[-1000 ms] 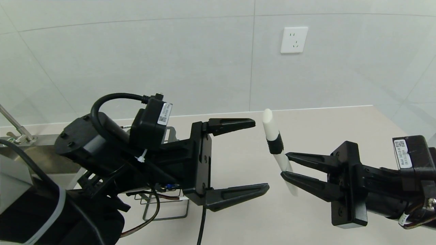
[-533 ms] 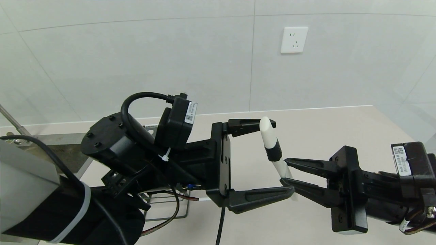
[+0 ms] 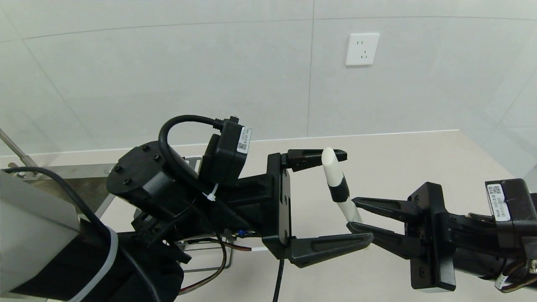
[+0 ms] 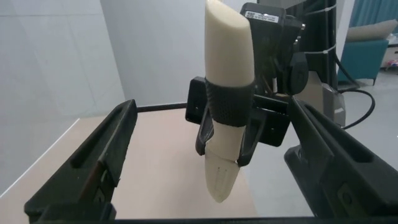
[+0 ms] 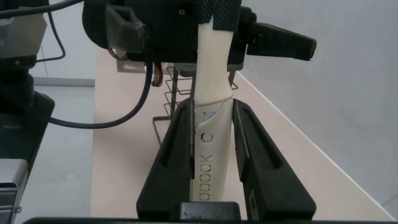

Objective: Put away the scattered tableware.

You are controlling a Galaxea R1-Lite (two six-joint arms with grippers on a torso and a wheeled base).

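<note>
One utensil [image 3: 334, 174]: a cream-white stick with a slant-cut upper end and a black ribbed band around its middle. It is held in the air above the desk [image 3: 419, 159], near-upright, top leaning slightly left. The lower part is clamped in the right hand [image 3: 351, 214]. The upper part stands between the left hand's [image 3: 358, 197] spread fingers, clear of both.

Utensil handle [image 3: 334, 170]: we read it as smooth, matt off-white plastic, banded by a ribbed, rubbery black grip [image 3: 339, 191]. Flanking it, the left gripper [image 3: 357, 197] and right gripper [image 3: 352, 214] look like matt black plastic. Beneath it lies a smooth, matt beige countertop [image 3: 398, 163]; behind it stand glossy wall tiles [image 3: 209, 63].
</note>
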